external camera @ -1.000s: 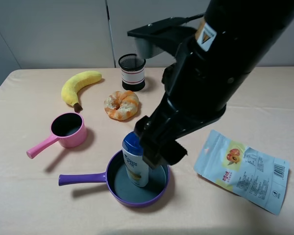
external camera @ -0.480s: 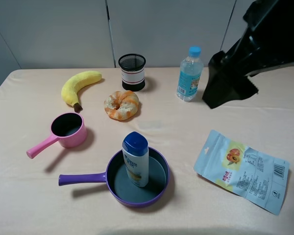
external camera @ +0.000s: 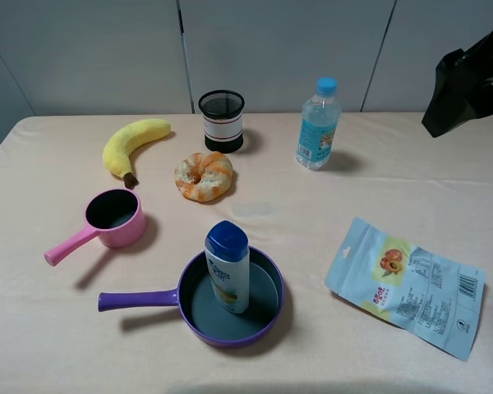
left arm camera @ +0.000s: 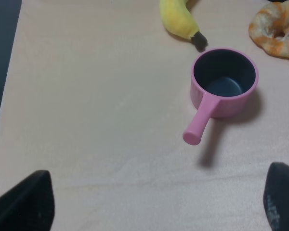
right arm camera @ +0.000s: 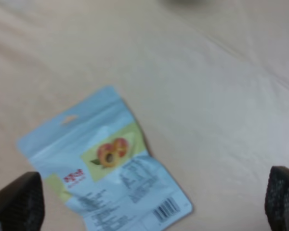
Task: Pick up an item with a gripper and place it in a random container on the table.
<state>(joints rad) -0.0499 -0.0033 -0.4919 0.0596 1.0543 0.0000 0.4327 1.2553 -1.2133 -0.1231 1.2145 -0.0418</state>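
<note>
Right gripper (external camera: 464, 90) wide open and empty, high at the table's (external camera: 57, 353) far right edge — best kept clear of the water bottle (external camera: 318, 123) and snack pouch (external camera: 404, 285), leaving the lotion bottle (external camera: 228, 267) upright in the purple pan (external camera: 267, 316) — undisturbed
</note>
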